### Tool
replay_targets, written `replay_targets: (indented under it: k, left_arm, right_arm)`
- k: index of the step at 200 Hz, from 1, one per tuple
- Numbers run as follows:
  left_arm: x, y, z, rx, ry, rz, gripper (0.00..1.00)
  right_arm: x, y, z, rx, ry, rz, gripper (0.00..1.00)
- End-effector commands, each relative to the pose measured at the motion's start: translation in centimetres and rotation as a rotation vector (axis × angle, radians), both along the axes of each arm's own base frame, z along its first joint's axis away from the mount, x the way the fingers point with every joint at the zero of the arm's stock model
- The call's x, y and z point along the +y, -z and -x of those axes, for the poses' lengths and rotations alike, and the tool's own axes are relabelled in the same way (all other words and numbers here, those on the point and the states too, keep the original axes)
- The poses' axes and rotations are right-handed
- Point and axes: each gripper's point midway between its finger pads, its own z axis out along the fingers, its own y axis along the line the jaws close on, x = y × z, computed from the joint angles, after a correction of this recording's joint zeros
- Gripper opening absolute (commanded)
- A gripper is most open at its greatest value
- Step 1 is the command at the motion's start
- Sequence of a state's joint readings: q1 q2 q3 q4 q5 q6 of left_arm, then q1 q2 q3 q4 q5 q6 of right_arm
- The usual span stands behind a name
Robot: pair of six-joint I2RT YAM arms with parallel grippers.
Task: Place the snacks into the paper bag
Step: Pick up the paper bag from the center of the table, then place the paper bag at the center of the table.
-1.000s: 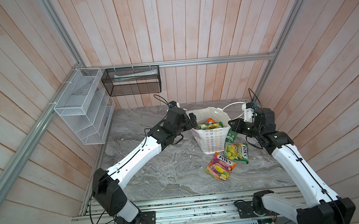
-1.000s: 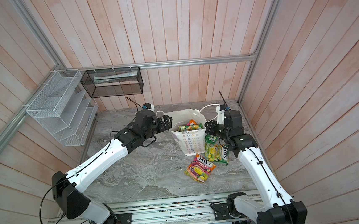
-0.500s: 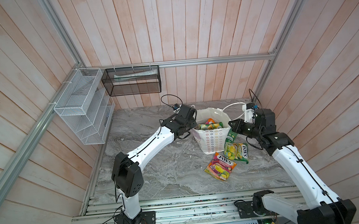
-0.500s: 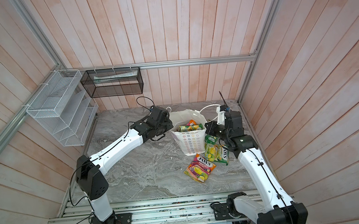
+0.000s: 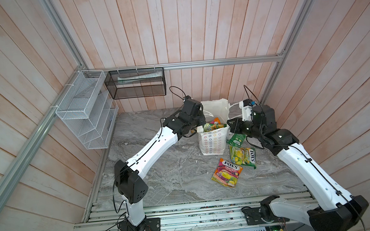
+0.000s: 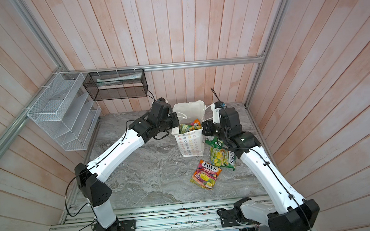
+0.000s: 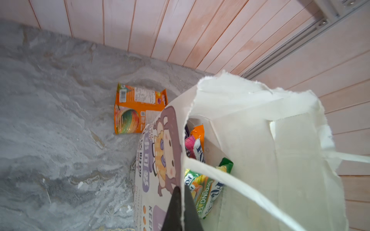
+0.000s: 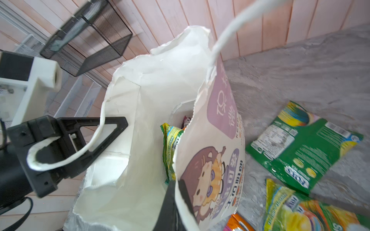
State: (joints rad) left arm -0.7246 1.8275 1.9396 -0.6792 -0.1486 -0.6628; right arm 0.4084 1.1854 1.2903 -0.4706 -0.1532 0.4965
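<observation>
Paper bag (image 5: 213, 141) stood open, white, ragged-rimmed (cartoon girl, purple label), glossy snacks (image 5: 213, 126) inside; left tool (image 7: 180, 193) and right tool (image 8: 177, 189) each clamped its rim.

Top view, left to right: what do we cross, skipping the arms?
Order: white wire rack → black mesh basket → paper bag → yellow-green pouch. The green pouch and orange-pink pouch overlap these, so they are left out.

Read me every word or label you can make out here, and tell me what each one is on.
"FOX'S FRUITS": orange-pink pouch on the table.
"FOX'S": yellow-green pouch beside it.
"SPRING TE", cut off: green-white pouch inside the paper bag.
"KEEP": the bag's front.
Small print on the dark green pouch: too small to read.
</observation>
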Motion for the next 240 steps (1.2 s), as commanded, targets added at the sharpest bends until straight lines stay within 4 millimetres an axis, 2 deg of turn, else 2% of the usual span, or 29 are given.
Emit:
replay_targets:
  k: [1,11,33,46,64,81,92,106,128,140,154,170,177,197,208,223,240]
  left_arm:
    - [3.5,-8.5,0.6,-0.207,-0.015,-0.001,0.00]
    - [4.9,-8.4,0.4,-0.196,-0.030,-0.019,0.00]
    - [9.5,-6.1,-0.8,-0.072,-0.084,0.006,0.00]
    - [11.6,-6.4,-0.4,-0.068,-0.096,0.028,0.00]
    - [13.8,-6.8,0.5,-0.143,-0.114,-0.027,0.00]
    - [17.1,-4.3,0.3,-0.079,-0.173,-0.048,0.00]
    - [18.6,-2.7,0.2,-0.033,-0.181,-0.023,0.00]
    - [19.2,-1.4,0.4,-0.028,-0.171,-0.003,0.00]
    - [18.3,0.1,0.9,-0.028,-0.110,0.022,0.00]
    - [18.2,1.4,0.9,-0.009,-0.098,0.008,0.00]
    - [19.0,2.8,0.8,0.011,-0.126,-0.011,0.00]
    - [19.8,3.3,0.9,0.007,-0.136,0.003,0.00]
    - [20.0,3.2,1.0,0.002,-0.137,0.013,0.00]
    - [19.9,3.3,1.4,-0.012,-0.099,0.036,0.00]
    - [19.7,3.2,1.6,-0.028,-0.077,0.044,0.00]
    - [19.6,2.9,1.9,-0.050,-0.064,0.048,0.00]
    - [19.8,2.4,2.0,-0.074,-0.071,0.039,0.00]
  right_arm:
    - [2.7,-4.7,-0.4,-0.125,-0.048,-0.061,0.00]
    - [4.3,-4.6,-0.6,-0.117,-0.082,-0.084,0.00]
    - [7.5,-4.4,-0.8,-0.087,-0.159,-0.094,0.00]
    - [8.8,-4.7,-0.3,-0.093,-0.180,-0.095,0.00]
    - [10.6,-3.7,0.4,-0.067,-0.208,-0.130,0.00]
    - [12.4,-2.7,1.0,-0.039,-0.246,-0.118,0.00]
    - [13.0,-2.0,1.3,-0.033,-0.236,-0.112,0.00]
    - [13.9,-0.6,1.3,-0.006,-0.244,-0.128,0.00]
    - [14.9,1.6,0.9,0.039,-0.251,-0.120,0.00]
    - [15.3,2.1,0.8,0.038,-0.238,-0.124,0.00]
    - [15.6,2.4,0.8,0.036,-0.233,-0.136,0.00]
    - [15.7,2.3,1.0,0.027,-0.236,-0.144,0.00]
    - [15.7,2.1,1.1,0.019,-0.239,-0.145,0.07]
    - [15.1,1.4,1.2,0.006,-0.226,-0.138,0.45]
    - [14.6,1.2,1.5,0.007,-0.219,-0.120,0.60]
    - [13.6,0.7,2.1,0.004,-0.208,-0.105,0.76]
    - [12.3,-0.9,3.0,-0.019,-0.208,-0.100,0.83]
